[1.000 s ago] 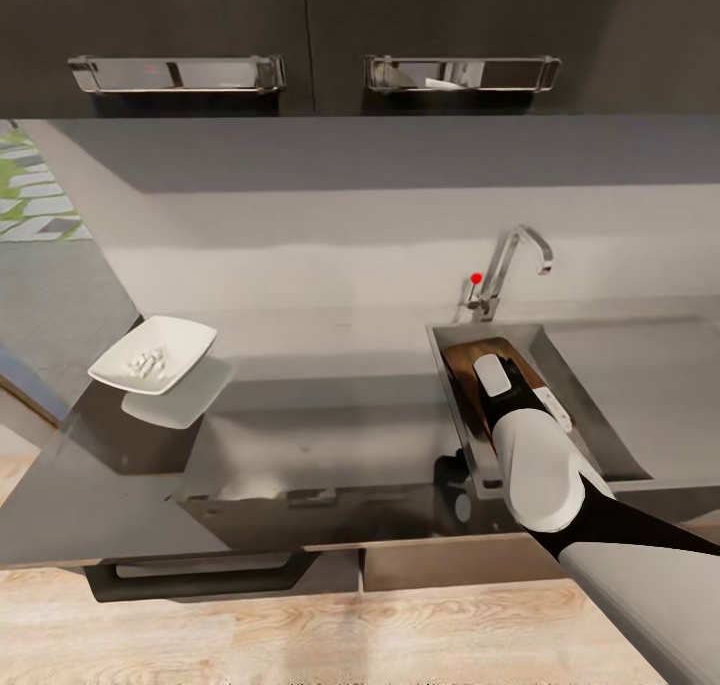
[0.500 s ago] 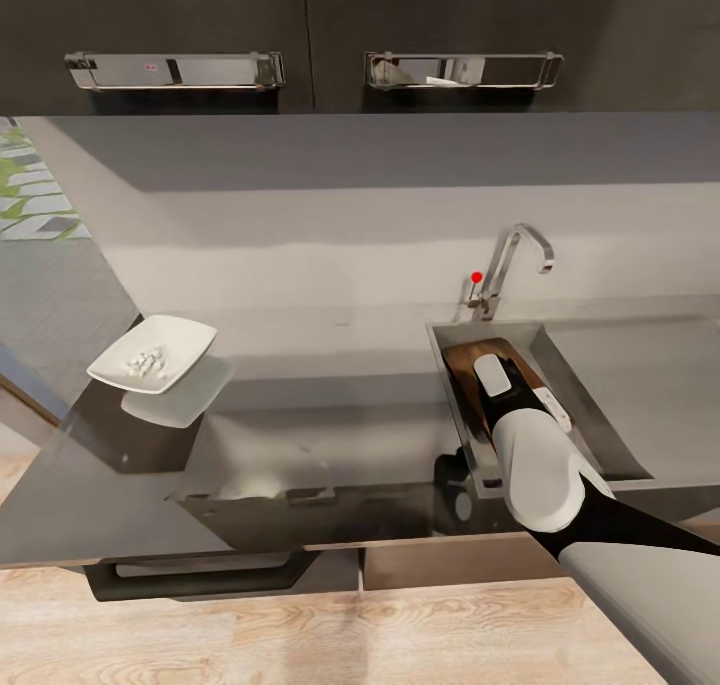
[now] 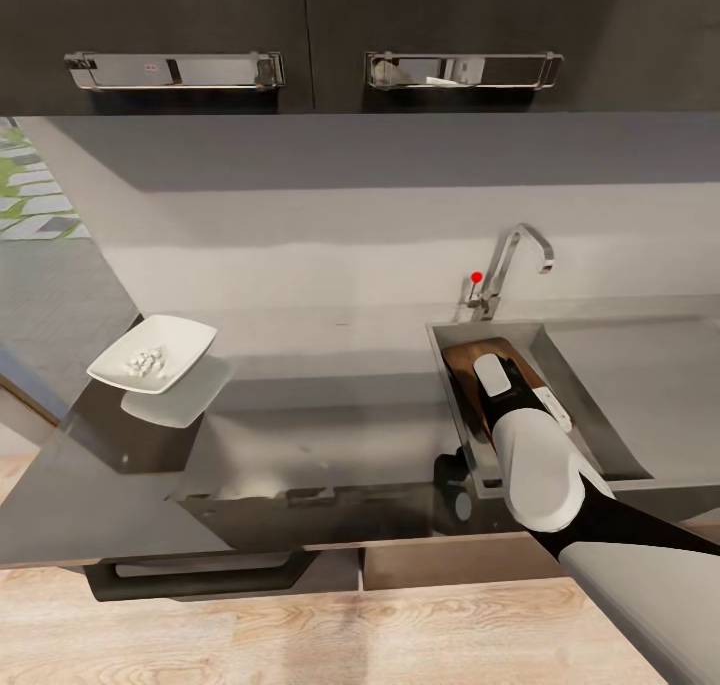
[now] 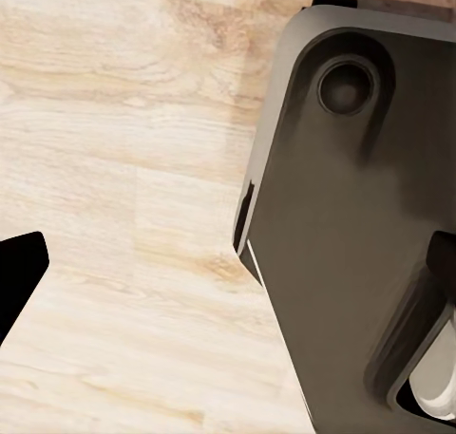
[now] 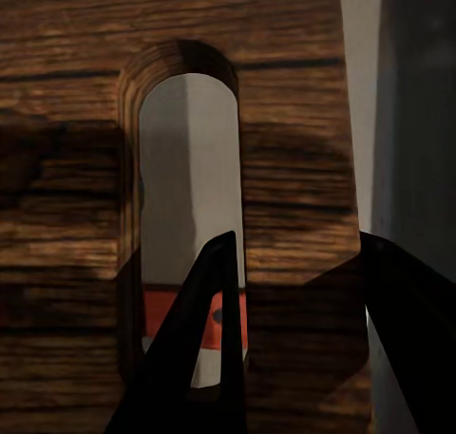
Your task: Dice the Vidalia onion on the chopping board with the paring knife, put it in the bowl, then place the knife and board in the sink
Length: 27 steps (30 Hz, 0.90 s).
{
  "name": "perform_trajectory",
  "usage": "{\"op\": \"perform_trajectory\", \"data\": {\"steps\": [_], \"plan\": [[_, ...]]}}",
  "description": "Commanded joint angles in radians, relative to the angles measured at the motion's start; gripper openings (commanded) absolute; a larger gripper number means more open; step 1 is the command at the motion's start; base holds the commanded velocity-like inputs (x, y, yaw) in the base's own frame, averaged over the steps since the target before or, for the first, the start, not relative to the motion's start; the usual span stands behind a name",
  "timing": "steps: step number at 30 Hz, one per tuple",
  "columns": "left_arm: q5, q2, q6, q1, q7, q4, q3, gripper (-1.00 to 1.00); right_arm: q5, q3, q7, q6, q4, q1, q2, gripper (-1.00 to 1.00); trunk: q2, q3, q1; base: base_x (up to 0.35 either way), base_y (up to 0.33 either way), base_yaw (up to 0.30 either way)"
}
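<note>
Chopping board (image 3: 468, 365): brown, lying in the sink (image 3: 590, 405) at centre right of the head view, mostly covered by the right arm.
Right end effector (image 5: 294, 292): dark fingers straddle the strip of board beside the handle slot, one through the slot, one at the board's edge; grasping the board, as far as can be judged.
Paring knife (image 5: 190, 320): only a reddish patch seen through the slot; presumably its handle, already under the board.
Bowl (image 3: 152, 353): white, at centre left on the bench (image 3: 330, 435), with the diced onion (image 3: 143, 361) inside.
Left end effector: cannot tell its state; its wrist view shows wooden floor and the robot's dark base.
Risk: letting go with the board propped on the knife could leave it rocking, or tipped against the basin wall.
Risk: a finger withdrawn through the slot could catch and drag the board.
Hidden: board's near end, knife blade, sink drain.
</note>
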Motion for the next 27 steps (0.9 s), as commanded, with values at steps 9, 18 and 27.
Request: {"op": "perform_trajectory", "data": {"steps": [9,18,27], "plan": [[0.006,-0.001,-0.005,-0.001,0.000,0.003,-0.008,1.00,-0.001,-0.001,0.000,0.002,0.002,-0.001,0.001,-1.00,-0.002,-0.002,0.001,0.000,-0.191,0.000],[0.006,-0.001,-0.005,-0.001,0.000,0.003,-0.008,1.00,-0.002,0.000,0.000,0.002,0.006,-0.001,0.001,-1.00,-0.002,-0.002,0.001,0.000,-0.029,0.000],[0.006,-0.001,-0.005,-0.001,0.000,0.003,-0.008,1.00,-0.004,0.001,0.007,0.003,0.023,-0.001,0.001,1.00,-0.002,-0.002,0.001,0.000,0.000,0.000]]}}
